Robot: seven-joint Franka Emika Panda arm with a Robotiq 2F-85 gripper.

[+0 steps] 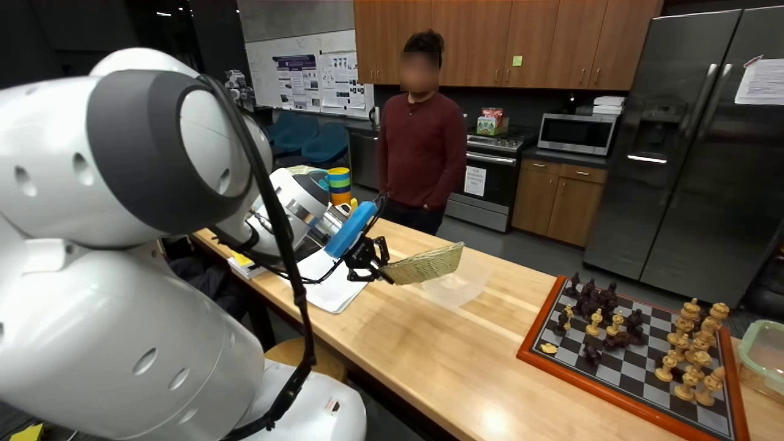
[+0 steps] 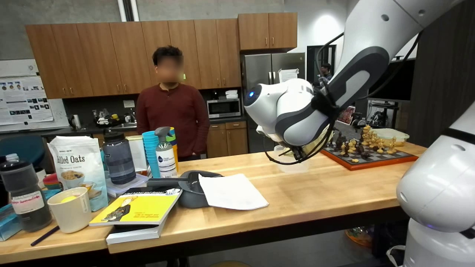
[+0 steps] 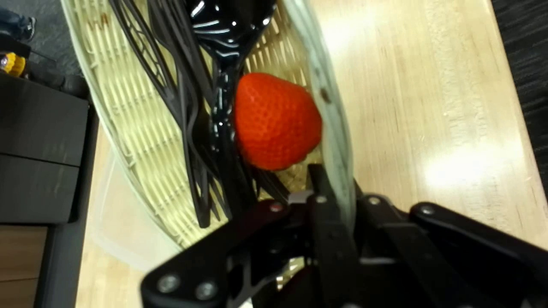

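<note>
white paper [image 2: 233, 191] and a chessboard [image 1: 631, 370] flank the basket [image 1: 432, 264] clamped by the pincer [image 3: 336, 183].

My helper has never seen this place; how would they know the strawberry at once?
Find the wooden table in the wrist view, then the pale woven basket over it, its rim between the robot's fingers. Inside, right beside a glossy black spoon-like utensil, lies the strawberry. It alone is bright red and rounded; the slim utensils nearby are black.
</note>
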